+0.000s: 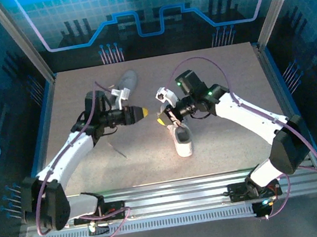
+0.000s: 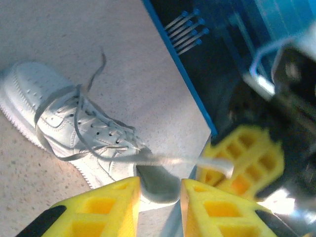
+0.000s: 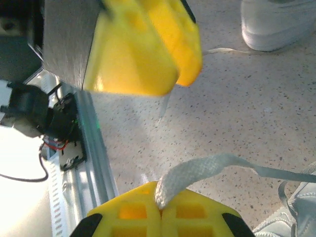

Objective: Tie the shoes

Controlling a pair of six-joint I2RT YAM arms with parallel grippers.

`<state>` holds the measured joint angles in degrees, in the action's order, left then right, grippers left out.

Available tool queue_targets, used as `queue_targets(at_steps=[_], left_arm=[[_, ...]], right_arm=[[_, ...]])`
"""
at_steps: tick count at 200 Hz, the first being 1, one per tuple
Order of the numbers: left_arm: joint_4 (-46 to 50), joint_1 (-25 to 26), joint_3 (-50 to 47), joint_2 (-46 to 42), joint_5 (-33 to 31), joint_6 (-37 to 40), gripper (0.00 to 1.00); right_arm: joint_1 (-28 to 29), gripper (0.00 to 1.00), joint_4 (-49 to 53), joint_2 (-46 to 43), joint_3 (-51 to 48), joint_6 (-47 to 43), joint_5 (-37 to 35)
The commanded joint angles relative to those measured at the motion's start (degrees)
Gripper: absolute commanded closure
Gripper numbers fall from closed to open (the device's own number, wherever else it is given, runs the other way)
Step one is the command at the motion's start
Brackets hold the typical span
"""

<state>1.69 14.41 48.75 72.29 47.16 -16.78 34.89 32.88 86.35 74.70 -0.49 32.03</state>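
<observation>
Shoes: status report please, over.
Right gripper shut on lace end from white shoe. Left gripper close by, grip unclear. Laces loose, no knot. Grey shoe lies apart.

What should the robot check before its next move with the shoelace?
1. Right gripper pinching the lace: ok.
2. Left gripper open, ready to grab: ok.
3. Lace inside the left gripper's gap: cannot tell; it crosses near the tips.
4. Shoe sitting upright: ok.
5. Bow tied: not ok, lace ends loose.
6. Second shoe out of the way: ok.
</observation>
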Motion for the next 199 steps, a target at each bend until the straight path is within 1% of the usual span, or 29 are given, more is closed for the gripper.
queue_targets(at_steps=[1, 7, 12, 21, 29, 43, 69, 105, 140, 173, 199], left_arm=[[-8.7, 0.1, -5.0, -3.9, 6.6, 25.9, 0.68], [-8.6, 0.4, -5.6, -4.2, 7.5, 30.8, 0.66], [-8.7, 0.8, -6.0, -4.3, 6.8, 34.1, 0.63], [-9.3, 2.0, -6.3, -3.9, 4.5, 37.8, 0.61], [-9.7, 3.0, -6.2, -3.1, 3.8, 40.9, 0.6], [-11.5, 5.3, -6.0, -1.5, 2.4, 44.1, 0.59], [-13.4, 9.5, -5.3, 1.0, -2.4, 49.3, 0.57], [-17.3, 11.2, -4.9, 3.4, -4.9, 51.7, 0.57], [-19.2, 12.4, -3.7, 5.1, -4.5, 51.8, 0.56], [-22.7, 14.2, -3.0, 6.3, -3.6, 50.2, 0.54], [-23.0, 15.5, -2.4, 6.2, -3.3, 50.2, 0.54]], right_arm=[[-0.9, 1.0, 12.4, -0.8, 3.2, -8.3, 4.3], [-0.9, 1.0, 13.4, -0.9, 3.5, -9.1, 4.2], [-1.0, 1.0, 14.2, -0.9, 3.8, -9.8, 4.2], [-1.1, 1.0, 15.5, -0.8, 4.3, -10.8, 4.2], [-1.0, 1.0, 16.5, -0.5, 4.8, -11.5, 4.2], [-1.0, 1.0, 18.2, 0.1, 6.0, -12.4, 4.3], [-0.8, 1.0, 21.2, 1.0, 8.0, -13.7, 4.3], [-0.6, 1.0, 25.0, 1.8, 10.0, -15.5, 4.0], [-0.6, 1.0, 26.8, 2.2, 10.6, -16.0, 3.5], [-0.7, 1.0, 26.7, 2.5, 10.7, -15.7, 3.6], [-0.6, 1.0, 27.3, 3.1, 11.1, -15.9, 3.6]])
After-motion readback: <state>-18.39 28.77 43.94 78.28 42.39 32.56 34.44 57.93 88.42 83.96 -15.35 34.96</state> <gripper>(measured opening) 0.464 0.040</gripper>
